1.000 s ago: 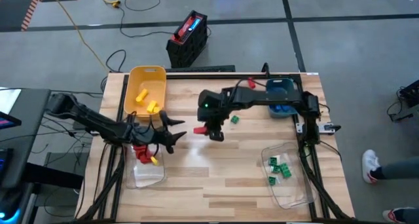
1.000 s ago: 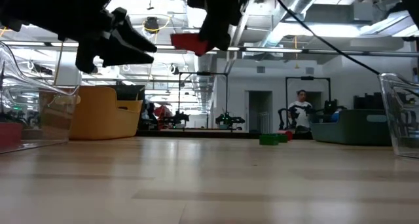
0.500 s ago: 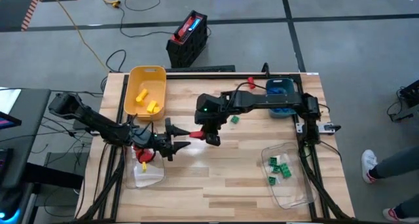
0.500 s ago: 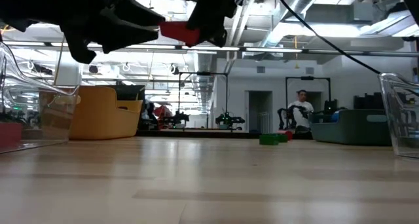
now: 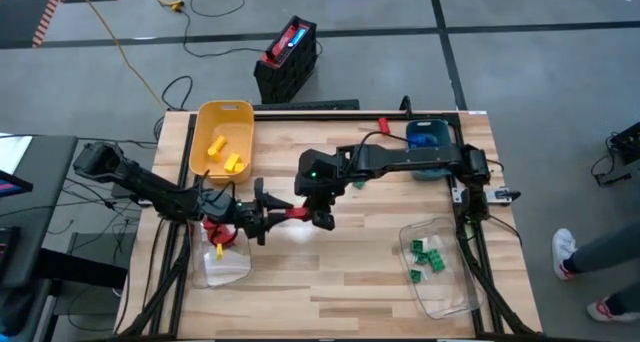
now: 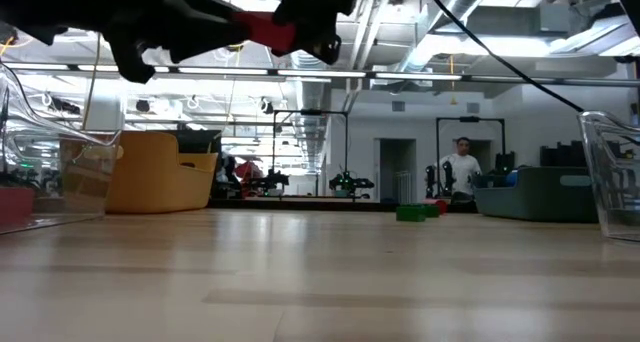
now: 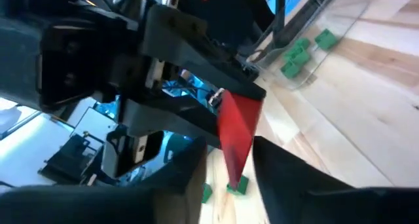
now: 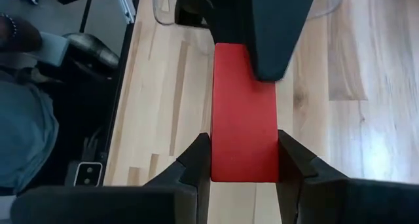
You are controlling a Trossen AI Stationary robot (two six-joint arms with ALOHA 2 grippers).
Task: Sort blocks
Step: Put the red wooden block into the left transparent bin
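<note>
A flat red block (image 5: 297,211) hangs in the air above the middle of the table, shut in my right gripper (image 5: 316,210), which comes from the right. My left gripper (image 5: 282,214) faces it from the left and is open. In the left wrist view its fingers (image 7: 196,168) stand on either side of the red block's free end (image 7: 237,152). One green block (image 5: 357,183) lies on the table behind the right gripper. Another red block lies at the back, beside the teal bin; the other blocks lie in the bins. My right gripper pinches the red block by its end (image 8: 243,155) between two fingers (image 8: 196,162), one on each long edge. The fingers slant downward, pointing toward the table's left. The block is lifted clear (image 6: 262,30) and sticks out past the fingertips. My left gripper: I cannot tell whether its fingers touch the block.
Yellow bin (image 5: 222,140) with yellow blocks sits far left. Clear bin (image 5: 225,262) with red blocks sits near left, under the left arm. Clear bin (image 5: 445,277) with green blocks sits near right. Teal bin (image 5: 430,147) sits far right. A person (image 6: 462,172) stands far off in the room.
The right gripper has carried the red block toward the table's left and slightly up. The left gripper has moved right and up toward it, and its open fingers now stand around the block's free end.
</note>
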